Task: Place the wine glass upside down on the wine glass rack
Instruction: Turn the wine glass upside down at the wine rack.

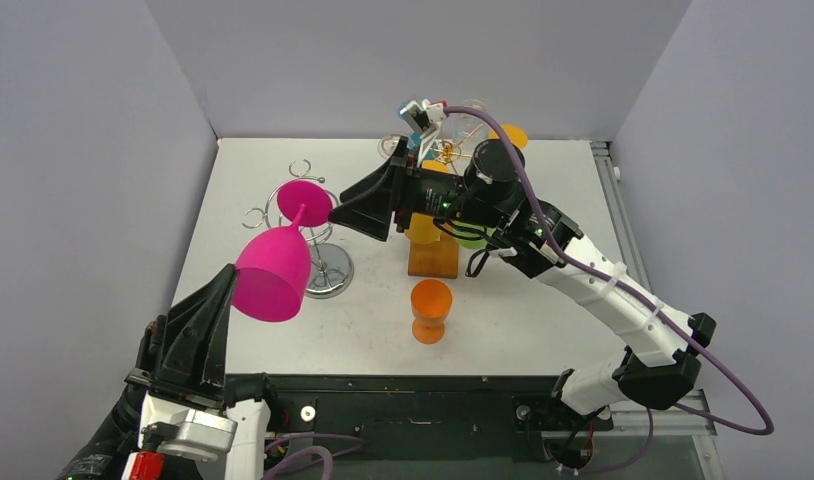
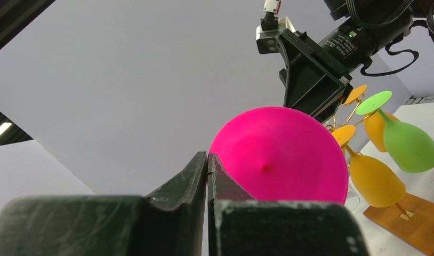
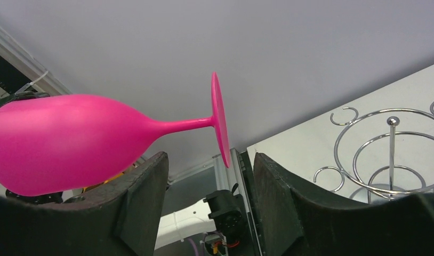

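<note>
The pink wine glass (image 1: pixel 273 272) is up in the air over the near-left part of the bench (image 1: pixel 543 310), lying almost on its side. Its bowl points toward the left arm, and its stem slants away to the round foot, which hangs above the chrome rack (image 1: pixel 328 268).

The left fingers (image 1: pixel 208 320) meet the bowl at its rim. In the left wrist view they (image 2: pixel 188 176) look pressed tightly together, with the bowl (image 2: pixel 279 154) swelling out just beyond their tips. The thin wall they seem to be pinching is not itself visible there. Nothing else carries the glass.

The right fingers (image 1: pixel 358 210) come in from the far-right side and are level with the foot. In the right wrist view they (image 3: pixel 145 197) are spread wide. The lower edge of the foot dips into the gap between them, touching neither. The bowl (image 3: pixel 71 141) stretches off to the left above one finger.

The chrome rack stands upright on the bench, its wire rings and central post (image 3: pixel 391 154) bare. A second rack on a wooden base (image 1: pixel 433 260) stands toward the middle of the bench, behind the right arm. A green glass (image 2: pixel 409 146) and amber ones (image 2: pixel 375 181) hang from it foot-up. An orange glass (image 1: pixel 430 310) rests mouth-up on the bench, just in front of that base.
</note>
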